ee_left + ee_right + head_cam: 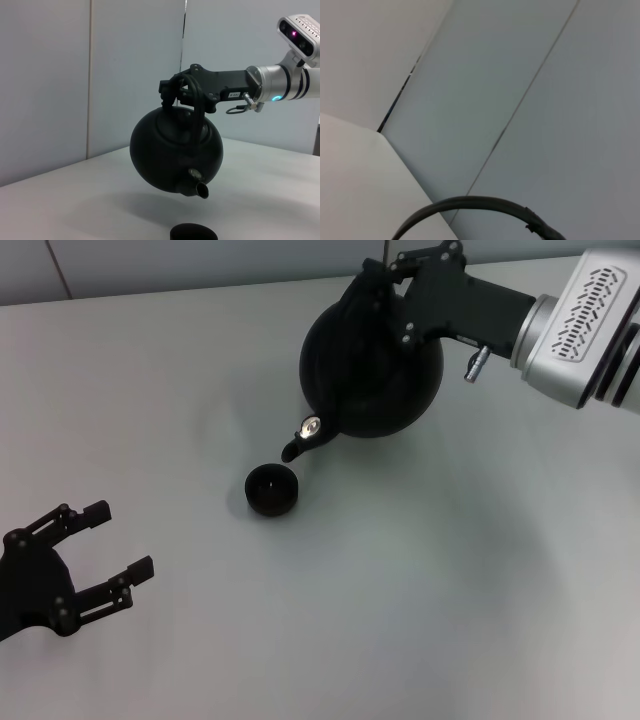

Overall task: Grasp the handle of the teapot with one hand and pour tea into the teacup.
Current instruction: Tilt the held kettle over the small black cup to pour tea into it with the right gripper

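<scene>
One teapot (372,370) and one teacup (272,489) are all you have on the desk (420,580). Your right end effector (385,285) is clamped on the handle (192,100), holding the pot clear of the desk and tipped so its spout (196,189) points down just above the cup. A small white label sits on the right end effector's body; its writing is too small to read. Your left end effector (112,540) rests low at the near left, fingers spread apart, gripping nothing.
</scene>
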